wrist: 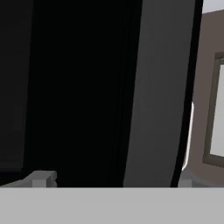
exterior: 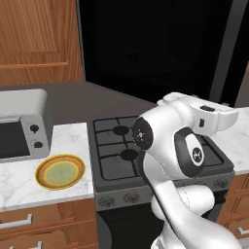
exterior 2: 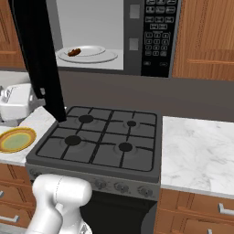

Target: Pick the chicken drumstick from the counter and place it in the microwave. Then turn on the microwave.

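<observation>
Drumstick: chicken drumstick (exterior 2: 74, 52) lies on the turntable inside the open microwave (exterior 2: 157, 36).
Gripper: gripper (wrist: 111, 183) empty, its 2 fingers spread wide, facing the door (exterior 2: 39, 59).
Risk: pushing the door off-centre may leave it ajar, blocking start.

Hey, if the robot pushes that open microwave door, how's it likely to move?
The microwave door will probably swing stiffly as one flat panel rather than flex: it looks tall and rigid, standing open out over the stovetop. Its dark, smooth face may let the gripper slide sideways. The drumstick on the turntable likely stays put.
</observation>
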